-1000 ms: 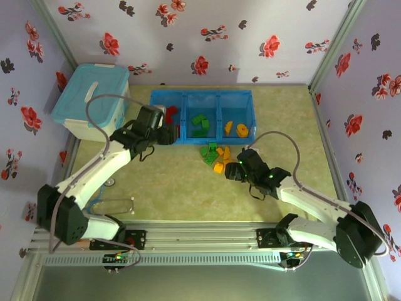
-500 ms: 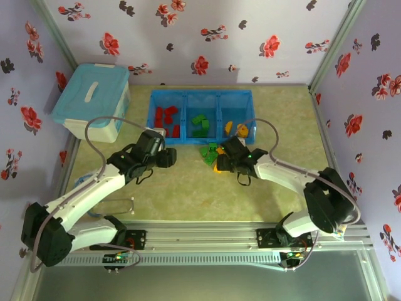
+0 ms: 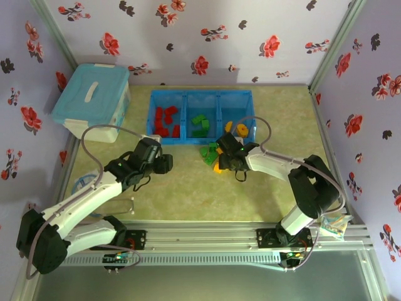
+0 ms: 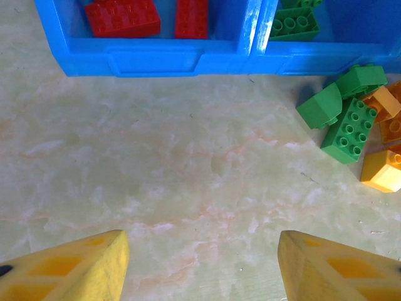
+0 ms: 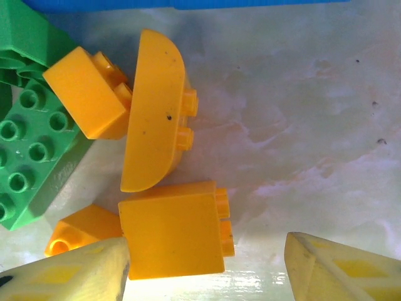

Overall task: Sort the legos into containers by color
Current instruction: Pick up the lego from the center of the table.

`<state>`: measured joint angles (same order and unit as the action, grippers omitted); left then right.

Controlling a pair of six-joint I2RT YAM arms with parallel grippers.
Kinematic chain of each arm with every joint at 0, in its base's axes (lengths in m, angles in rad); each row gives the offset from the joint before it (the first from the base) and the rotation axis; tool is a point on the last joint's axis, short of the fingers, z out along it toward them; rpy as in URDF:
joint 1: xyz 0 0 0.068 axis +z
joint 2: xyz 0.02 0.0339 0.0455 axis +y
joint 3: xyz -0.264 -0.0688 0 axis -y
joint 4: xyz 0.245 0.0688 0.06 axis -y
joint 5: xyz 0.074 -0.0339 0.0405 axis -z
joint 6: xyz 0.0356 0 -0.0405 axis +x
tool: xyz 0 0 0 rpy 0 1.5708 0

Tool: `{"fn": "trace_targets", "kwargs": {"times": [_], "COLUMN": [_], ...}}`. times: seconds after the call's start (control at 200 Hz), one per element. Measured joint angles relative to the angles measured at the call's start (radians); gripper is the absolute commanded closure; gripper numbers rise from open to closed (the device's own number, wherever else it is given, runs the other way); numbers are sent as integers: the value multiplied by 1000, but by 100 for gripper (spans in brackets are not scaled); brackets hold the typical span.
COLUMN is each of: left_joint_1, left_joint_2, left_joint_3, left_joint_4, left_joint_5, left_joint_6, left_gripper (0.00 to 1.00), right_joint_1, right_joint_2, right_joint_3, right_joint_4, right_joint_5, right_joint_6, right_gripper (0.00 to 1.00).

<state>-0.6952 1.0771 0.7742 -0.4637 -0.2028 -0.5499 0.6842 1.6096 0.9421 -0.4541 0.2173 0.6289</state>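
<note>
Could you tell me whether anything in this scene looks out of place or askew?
Nothing looks damaged, but a small heap of green and yellow-orange legos lies on the table just in front of the blue tray, outside its compartments, several tipped on their sides.

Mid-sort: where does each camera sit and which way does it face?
Top external: above and behind the robot, looking down on the table; shows left arm, right arm, left claw, right claw.
Left wrist: on the left wrist, facing bare table and the blue tray's front wall; own yellow fingertips at bottom corners.
Right wrist: on the right wrist, close above orange legos; own fingertips at bottom.
Shared: both wrist views show the loose lego pile.
</note>
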Motion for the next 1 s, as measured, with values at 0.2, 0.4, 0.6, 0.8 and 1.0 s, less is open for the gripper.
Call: {"fn": "trace_targets", "kwargs": {"times": [0.2, 0.4, 0.6, 0.8, 1.0], "left_joint_1": [-1, -1, -1, -1, -1], "left_joint_2": [-11, -13, -13, -13, -13], "left_joint_3": [-12, -22, -25, -25, -26], "left_joint_4": [0, 2, 8, 8, 10], "left_joint_5": [-3, -7, -7, -7, -8], "left_joint_6": [-2, -2, -3, -3, -6], "left_gripper": [37, 38, 38, 39, 39], "right_joint_1": [-2, -6, -13, -41, -43], "right_joint_2": [24, 37, 71, 92, 93], "right_joint_3": [11, 11, -10, -12, -9], "right_joint_4": [19, 48, 56, 55, 51], "right_joint_5": [-12, -19, -23, -38, -46], "right_joint_6": [1, 4, 3, -8, -36], "right_gripper": [34, 34, 34, 37, 37]}}
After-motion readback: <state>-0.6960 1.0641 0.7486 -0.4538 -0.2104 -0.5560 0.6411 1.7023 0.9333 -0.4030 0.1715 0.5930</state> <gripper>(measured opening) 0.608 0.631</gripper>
